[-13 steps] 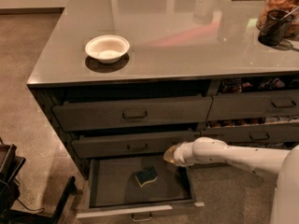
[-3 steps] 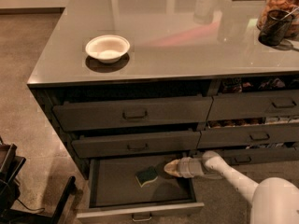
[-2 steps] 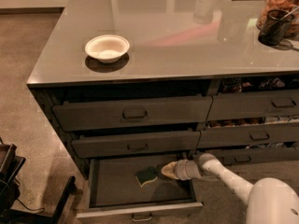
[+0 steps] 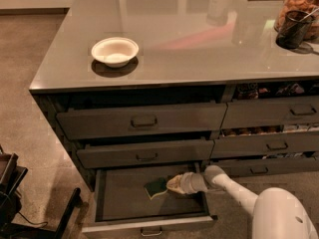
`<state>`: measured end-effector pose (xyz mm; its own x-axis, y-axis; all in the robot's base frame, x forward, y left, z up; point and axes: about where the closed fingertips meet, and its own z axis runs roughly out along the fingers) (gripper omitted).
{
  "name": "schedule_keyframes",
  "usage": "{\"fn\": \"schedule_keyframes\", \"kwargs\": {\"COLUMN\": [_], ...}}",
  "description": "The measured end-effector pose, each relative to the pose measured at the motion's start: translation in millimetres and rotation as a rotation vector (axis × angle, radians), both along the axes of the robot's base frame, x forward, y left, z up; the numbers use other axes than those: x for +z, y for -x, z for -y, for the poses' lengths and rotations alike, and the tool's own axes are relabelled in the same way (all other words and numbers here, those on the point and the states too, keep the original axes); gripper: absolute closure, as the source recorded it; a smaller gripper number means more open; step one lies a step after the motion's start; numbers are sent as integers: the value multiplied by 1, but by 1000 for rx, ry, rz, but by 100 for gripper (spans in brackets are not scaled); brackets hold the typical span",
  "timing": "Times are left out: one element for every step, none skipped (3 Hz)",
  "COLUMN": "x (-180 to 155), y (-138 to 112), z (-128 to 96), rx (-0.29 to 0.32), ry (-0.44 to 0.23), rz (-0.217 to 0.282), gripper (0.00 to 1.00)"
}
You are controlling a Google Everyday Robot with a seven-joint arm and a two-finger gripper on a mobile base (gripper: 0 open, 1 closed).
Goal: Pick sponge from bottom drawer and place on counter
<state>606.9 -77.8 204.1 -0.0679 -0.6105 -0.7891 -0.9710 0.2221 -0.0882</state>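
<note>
The bottom drawer (image 4: 124, 205) stands pulled open below the counter (image 4: 189, 39). The sponge (image 4: 156, 187), dark green on top with a pale yellow edge, lies on the drawer's dark floor near its middle. My gripper (image 4: 172, 184) reaches into the drawer from the right on a white arm, its tip right against the sponge's right side.
A white bowl (image 4: 115, 51) sits on the counter's left part. A dark cup (image 4: 292, 29) and a jar (image 4: 299, 4) stand at the counter's far right. Two closed drawers (image 4: 142, 121) are above the open one. A dark object (image 4: 10, 193) stands on the floor at left.
My gripper has moved left and deeper into the drawer, from beside the drawer's right edge to the sponge's right side. The sponge lies in about the same place.
</note>
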Motion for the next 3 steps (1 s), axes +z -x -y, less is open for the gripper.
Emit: {"fn": "schedule_keyframes", "kwargs": {"x": [-6,-12,-26], "y": [-3,-7,-12], "z": [-10,-16,-24], "rx": [22,25,30], "ry": [15,26,16], "rz": [33,63,62], "gripper": [12,8,7]}}
